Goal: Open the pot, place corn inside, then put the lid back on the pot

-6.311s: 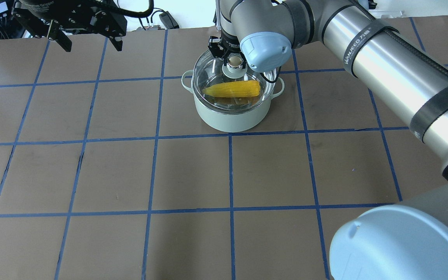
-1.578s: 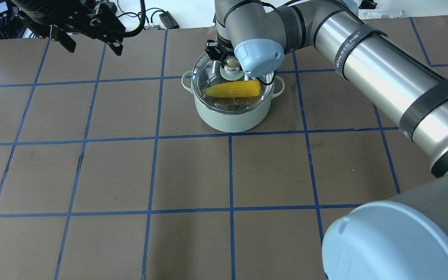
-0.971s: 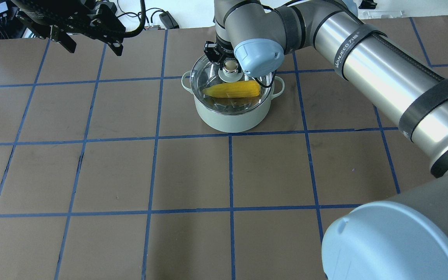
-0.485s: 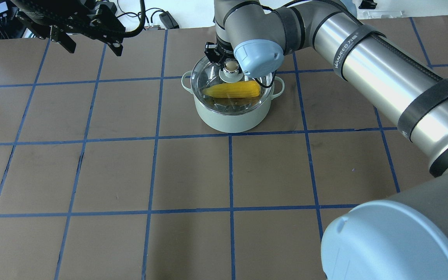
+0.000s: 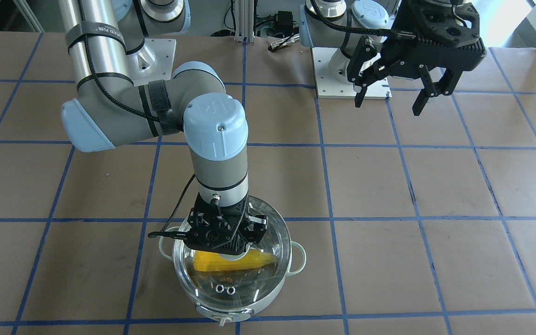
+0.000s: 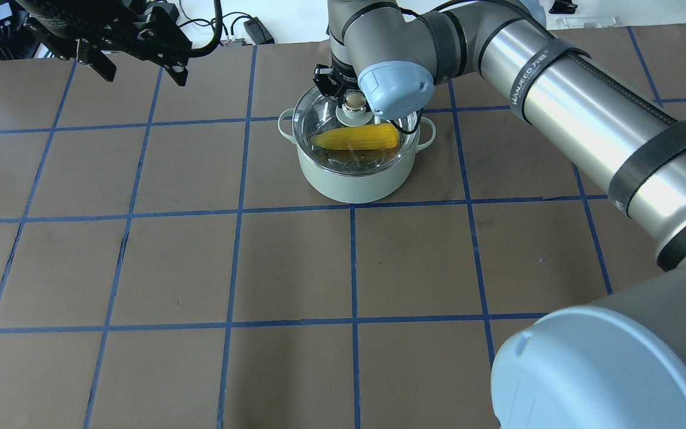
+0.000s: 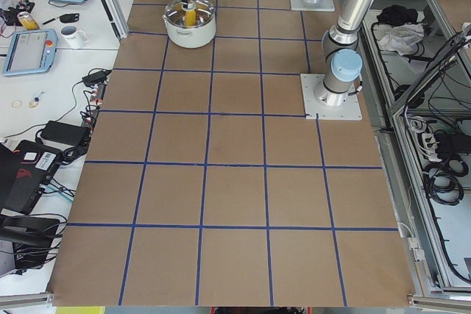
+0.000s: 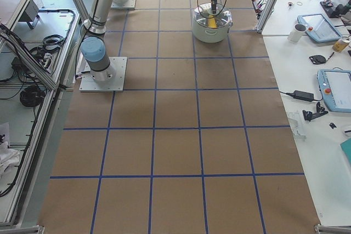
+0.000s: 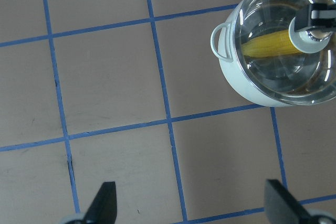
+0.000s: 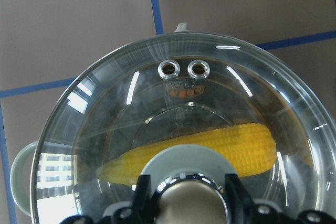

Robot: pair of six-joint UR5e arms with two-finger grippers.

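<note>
Seen from the front, the right tool (image 5: 227,242) covers the knob of the lid (image 5: 249,288). The left wrist view crops the pot (image 9: 245,88)

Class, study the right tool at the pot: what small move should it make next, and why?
Probably open the right tool and let go of the knob. The corn already lies in the pot and the lid looks seated on it, so only the release seems left.

Brown table (image 6: 295,268), blue tape grid (image 6: 353,268); white mug (image 7: 71,34) on side desk.
</note>
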